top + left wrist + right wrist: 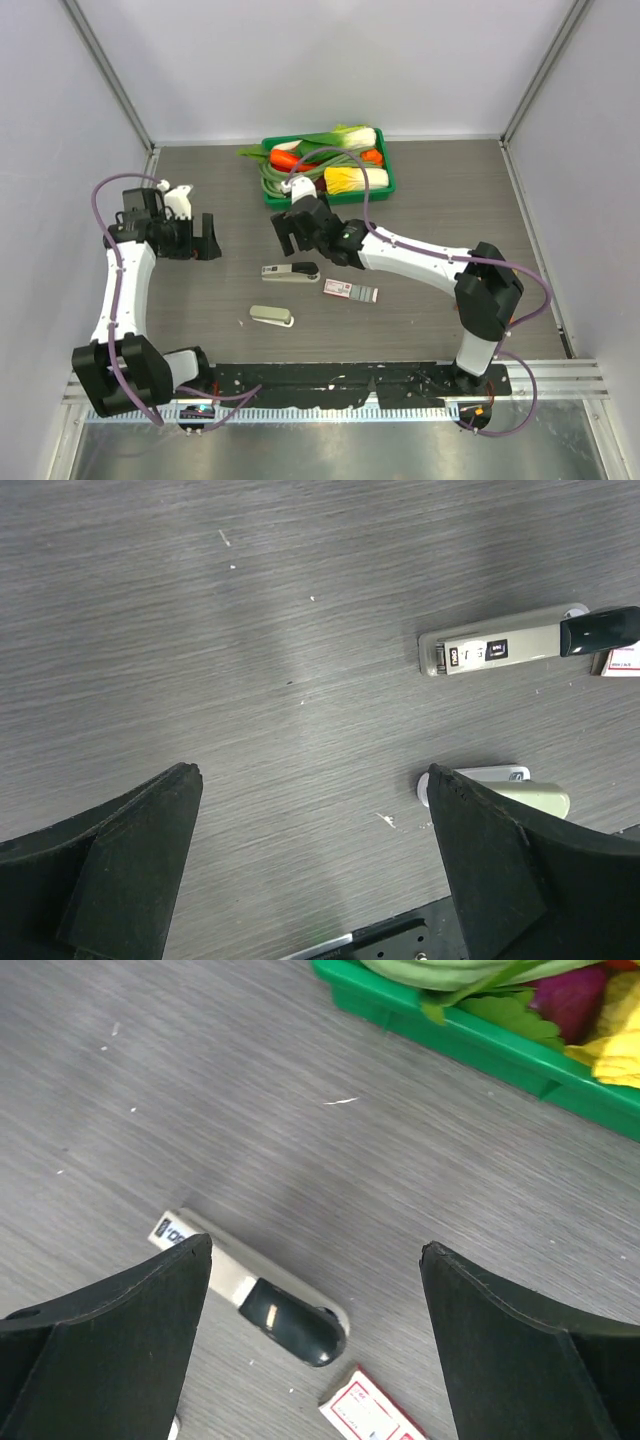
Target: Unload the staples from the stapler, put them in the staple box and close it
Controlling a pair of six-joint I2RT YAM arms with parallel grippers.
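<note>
top: high overhead, whole table [430,200] | 2 wrist views: close, downward | shared: stapler [500,650]

You're looking at a grey wood-grain bench [440,200] boxed in by plain white walls: back [330,60], left [50,150] and right [590,180]. Aluminium posts [110,75] rise at the two far corners. Along the near edge you have a silver rail [560,375], with a brushed metal sheet [350,450] below it. Light is soft and even, leaving a pale sheen [290,680] across the bench
</note>
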